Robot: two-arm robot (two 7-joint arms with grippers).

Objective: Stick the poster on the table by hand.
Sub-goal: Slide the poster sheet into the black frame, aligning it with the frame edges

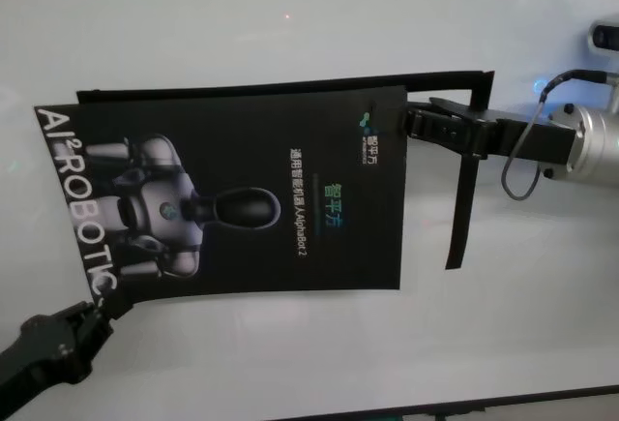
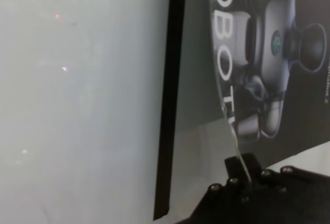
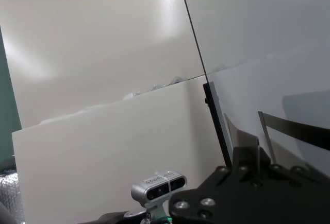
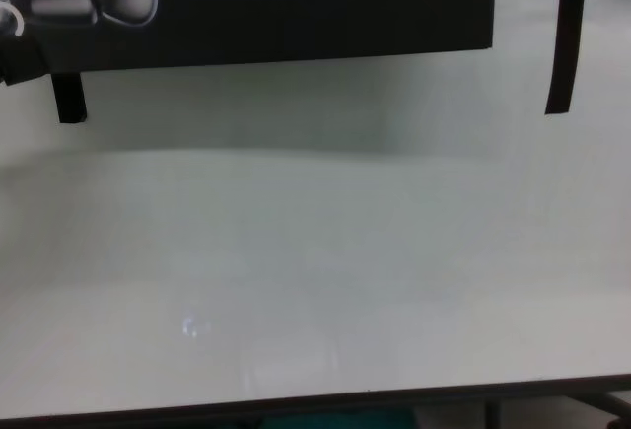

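Both arms reach in low. The left gripper [image 1: 102, 310] pinches the poster's [image 1: 242, 198] near-left corner; the right gripper [image 1: 418, 121] pinches its right edge. The poster hangs over the counter's [image 1: 290, 363] middle, black strips [image 1: 462, 203] fixed on the table under and beside it.

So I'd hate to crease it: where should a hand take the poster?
By its free margins, from the sides. The poster is a thin flat sheet, so only edges offer grip: the right hand pinches the right edge, the left hand the near-left corner.
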